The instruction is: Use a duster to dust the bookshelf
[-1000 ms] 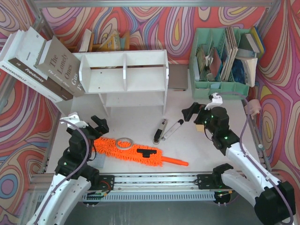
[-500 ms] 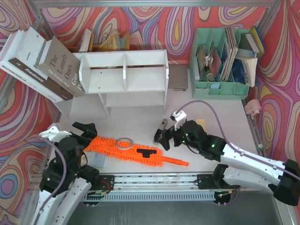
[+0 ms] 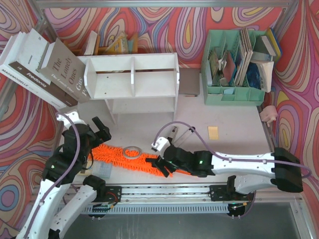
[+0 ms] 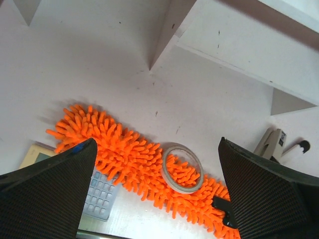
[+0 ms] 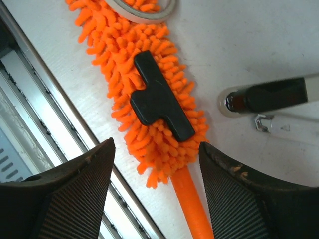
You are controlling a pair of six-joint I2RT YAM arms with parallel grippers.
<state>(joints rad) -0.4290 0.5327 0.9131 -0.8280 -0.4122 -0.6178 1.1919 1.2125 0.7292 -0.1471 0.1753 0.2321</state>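
Top external: white table [image 3: 234,117], swirl-patterned walls [image 3: 164,25].

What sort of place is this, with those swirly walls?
Likely a staged robot test booth, not a real room: swirly red patterned walls on a metal frame, a white wooden bookshelf and a fluffy orange duster.

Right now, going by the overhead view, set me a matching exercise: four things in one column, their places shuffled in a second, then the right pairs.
Things:
1. duster
2. tape ring
3. bookshelf
4. green organiser

Places:
A. far right, at the back
B. resting on orange fibres
C. back centre, next to the leaning books
D. lying flat along the near edge

Pairs: 1-D, 2-B, 3-C, 4-A
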